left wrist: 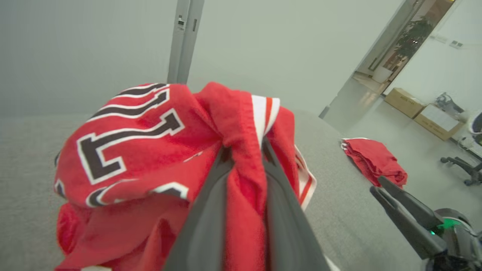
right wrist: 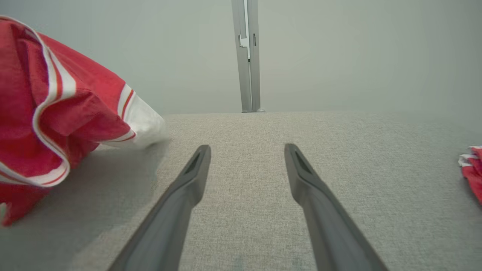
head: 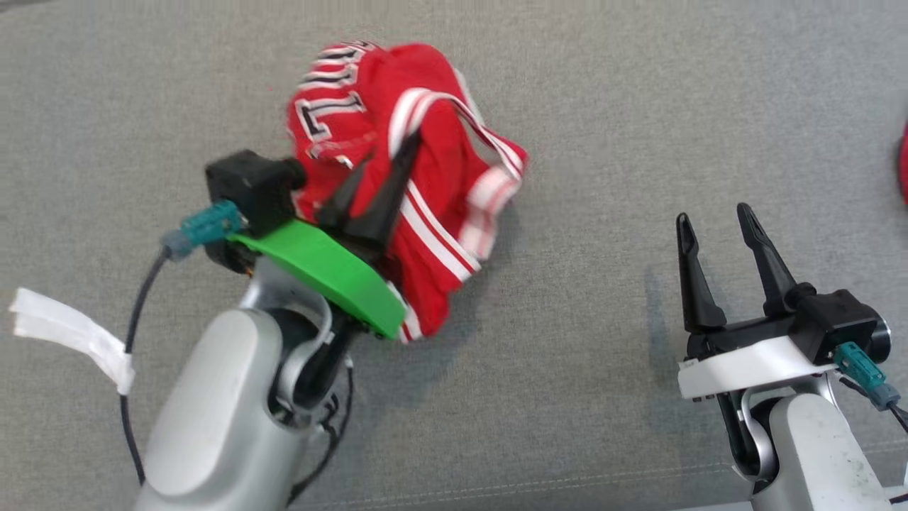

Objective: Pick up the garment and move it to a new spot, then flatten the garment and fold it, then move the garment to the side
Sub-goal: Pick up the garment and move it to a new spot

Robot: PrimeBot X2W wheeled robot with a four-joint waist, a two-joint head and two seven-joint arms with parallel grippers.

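Note:
The garment (head: pixel 418 177) is a red jersey with white stripes and black-and-white lettering, bunched in a heap and lifted off the grey surface, its shadow beneath it. My left gripper (head: pixel 386 160) is shut on a fold of it; in the left wrist view the red cloth (left wrist: pixel 150 150) is pinched between the two dark fingers (left wrist: pixel 211 210). The right gripper (head: pixel 713 220) stands open at the lower right, apart from the garment, with nothing between its fingers. Seen from the right wrist, those fingers (right wrist: pixel 188 188) spread over bare fabric while the garment (right wrist: pixel 45 113) hangs at the left.
The grey fabric surface (head: pixel 638 106) stretches all around. Another red folded cloth (left wrist: pixel 374 160) lies near the right edge, also red cloth (head: pixel 903 170). A strip of white tape (head: pixel 71 330) clings to the left arm's cable. Boxes (left wrist: pixel 421 111) and a chair stand on the floor beyond.

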